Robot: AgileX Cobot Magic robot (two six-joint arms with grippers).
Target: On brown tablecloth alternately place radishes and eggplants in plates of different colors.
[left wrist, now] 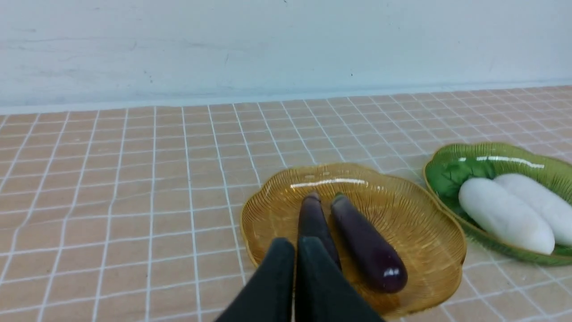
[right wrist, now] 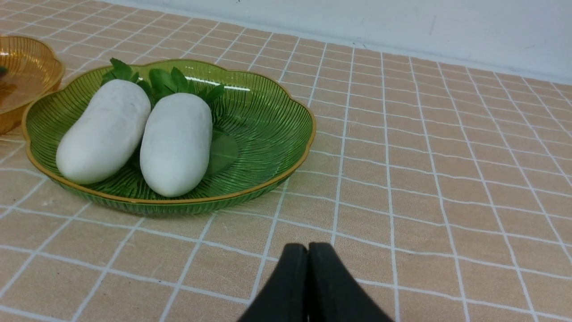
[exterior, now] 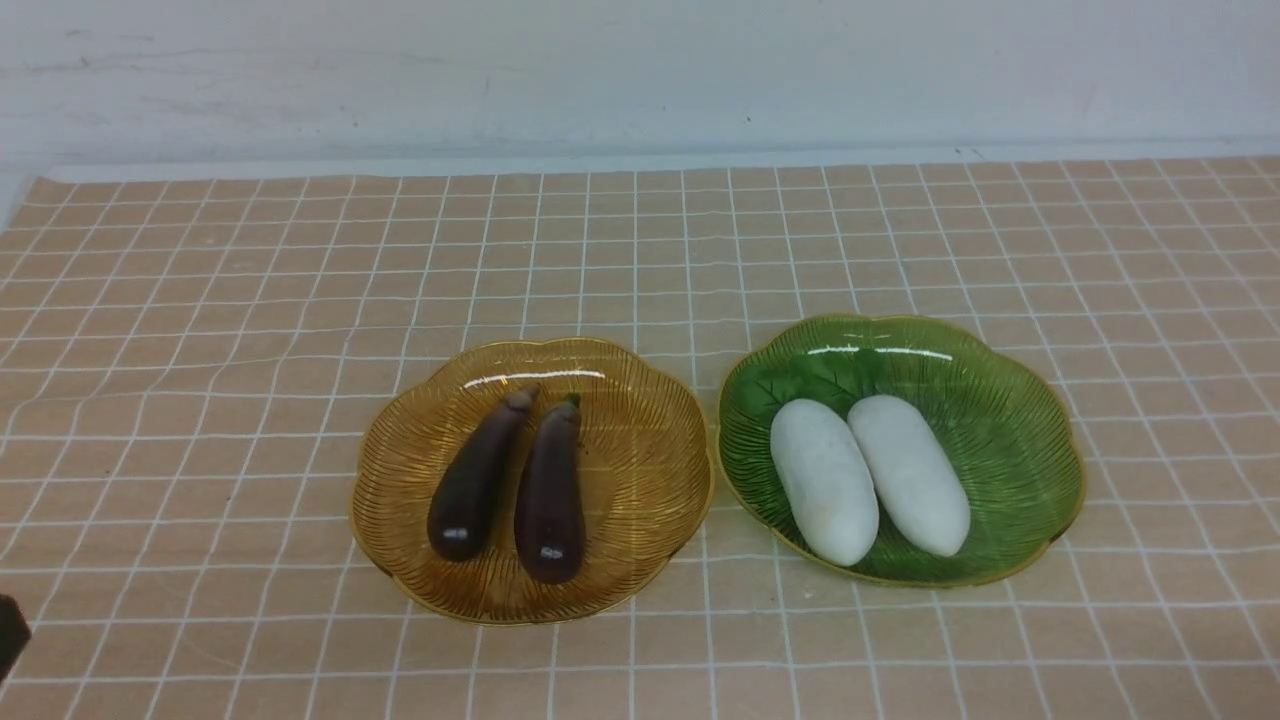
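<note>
My left gripper [left wrist: 295, 246] is closed, empty — beyond it, two eggplants [exterior: 477, 475] in the amber plate [exterior: 640, 480]; beyond my closed, empty right gripper [right wrist: 308, 250] — two radishes [exterior: 825, 480] in the green plate [exterior: 1020, 480].

— What gets lost in the left wrist view?
— The left gripper [left wrist: 296, 246] hides the lower part of one eggplant [left wrist: 318, 230] and some of the amber plate [left wrist: 429, 241]; the green plate [left wrist: 451, 179] runs off the edge.
— And the right wrist view?
— There the amber plate is cut off, with only a dark tip of an eggplant [right wrist: 2, 70] showing.
— Anything in the front view?
— A dark shape [exterior: 12, 635] at the left edge — too cropped to name.
</note>
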